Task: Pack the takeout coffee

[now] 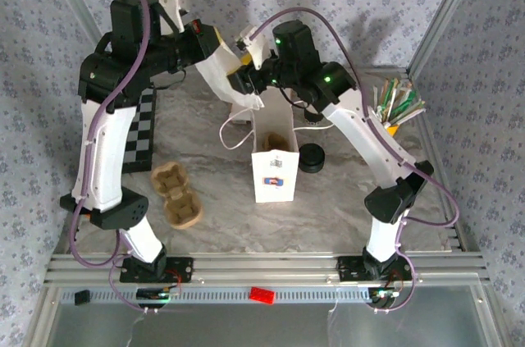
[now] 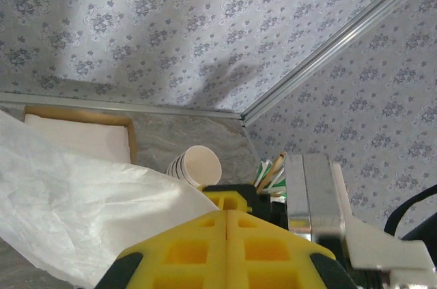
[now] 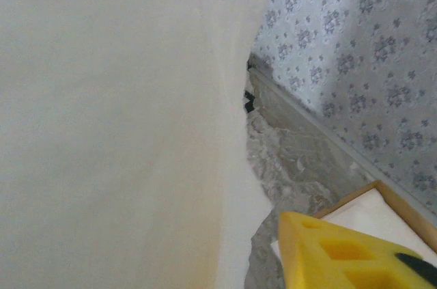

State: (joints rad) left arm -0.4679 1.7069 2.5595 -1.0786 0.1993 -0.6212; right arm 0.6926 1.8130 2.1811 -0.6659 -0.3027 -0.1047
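The left gripper (image 2: pixel 227 219) was clenched on a thin white sheet of paper above the white paper bag (image 1: pixel 273 179), which stood at the middle of the bench (image 1: pixel 344 199). The right gripper (image 1: pixel 248 84) hung at the bag's mouth, and it was half open and closing. It could not be told whether the takeout coffee lay inside.

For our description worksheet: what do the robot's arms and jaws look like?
Left arm and right arm: white link shells, black joints, looping purple cables. Green lights glow on the right arm. The jaws are yellow, with square recesses and black patches.

Black-white arms (image 1: pixel 107 142), purple cables (image 1: pixel 143 11), yellow foam fingers (image 2: pixel 191 251), green LEDs (image 1: pixel 326 79).
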